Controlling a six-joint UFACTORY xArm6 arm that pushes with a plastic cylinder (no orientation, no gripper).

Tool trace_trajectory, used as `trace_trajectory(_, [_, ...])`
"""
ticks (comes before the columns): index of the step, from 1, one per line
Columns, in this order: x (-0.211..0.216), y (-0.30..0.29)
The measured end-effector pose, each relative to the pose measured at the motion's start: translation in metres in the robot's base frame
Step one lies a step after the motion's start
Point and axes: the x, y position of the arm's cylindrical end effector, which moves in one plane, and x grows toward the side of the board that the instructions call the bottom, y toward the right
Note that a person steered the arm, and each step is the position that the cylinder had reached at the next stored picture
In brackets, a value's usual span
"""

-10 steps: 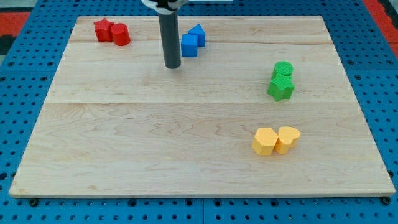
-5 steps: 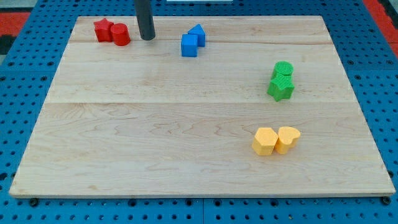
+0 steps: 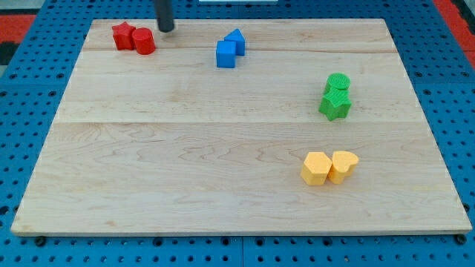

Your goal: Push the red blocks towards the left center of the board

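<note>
Two red blocks sit together near the board's top left corner: a red star [image 3: 122,35] on the left and a red cylinder [image 3: 144,41] touching its right side. My tip [image 3: 165,30] is at the view's top, just right of and slightly above the red cylinder, a small gap apart from it. The rod rises out of the view's top edge.
A blue cube [image 3: 225,54] and a blue triangular block [image 3: 236,40] sit at top centre. A green cylinder [image 3: 338,82] and green star [image 3: 335,104] are at the right. A yellow hexagon [image 3: 317,168] and yellow heart-like block [image 3: 343,165] lie at lower right. The wooden board [image 3: 185,148] rests on a blue pegboard.
My tip has moved up and to the left, from beside the blue blocks to just right of the red cylinder. No block has moved.
</note>
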Motion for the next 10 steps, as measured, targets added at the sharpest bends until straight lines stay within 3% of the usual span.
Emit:
trace_trajectory(4, [0.050, -0.060])
trace_trajectory(5, [0.029, -0.086])
trace_trajectory(6, [0.042, -0.078])
trace_trajectory(10, [0.149, -0.069])
